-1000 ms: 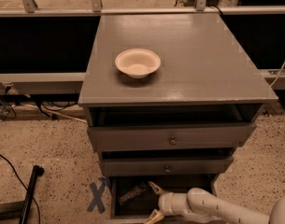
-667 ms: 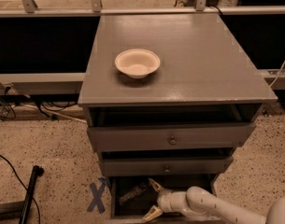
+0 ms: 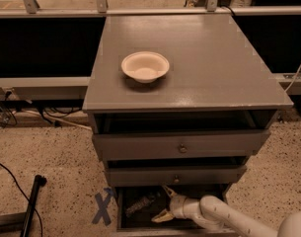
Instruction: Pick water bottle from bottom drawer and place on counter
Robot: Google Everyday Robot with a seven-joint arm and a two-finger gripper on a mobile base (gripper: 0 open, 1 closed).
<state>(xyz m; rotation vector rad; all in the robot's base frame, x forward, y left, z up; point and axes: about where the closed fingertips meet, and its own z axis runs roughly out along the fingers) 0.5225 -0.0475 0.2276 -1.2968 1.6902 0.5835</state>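
Speckled floor (image 3: 51, 157) runs along the foot of the cabinet, with a black pole (image 3: 30, 206) lying at far left and a blue tape cross (image 3: 103, 207) just beside the open bottom drawer (image 3: 135, 222).

Inside that dark box the water bottle (image 3: 137, 205) lies on its side toward the left, tilted so its right end points up and back. Just right of it is the gripper (image 3: 159, 203), low in the drawer with its two pale fingers spread wide and nothing between them. The white arm (image 3: 214, 214) reaches in from the lower right. Whether a fingertip already touches the bottle cannot be told.

The step in hand looks like the approach to the grasp. To do it well, the gripper should slide further left until the fingers bracket the body of the bottle across its narrow width, not along its length. It should close gently, since thin ribbed plastic will likely dent and could squirt out sideways. The lift then calls for drawing outward first, as the two knobbed drawers (image 3: 182, 148) jut out overhead and could catch the bottle or the wrist.

Above, the counter (image 3: 214, 63) is smooth and faintly glossy. A pale bowl (image 3: 145, 66) sits left of centre, and the bare area to its right would make a good landing spot.

Around the cabinet, cables (image 3: 4, 115) trail at left, and a metal rail (image 3: 66, 13) crosses behind above dark bays on both sides.
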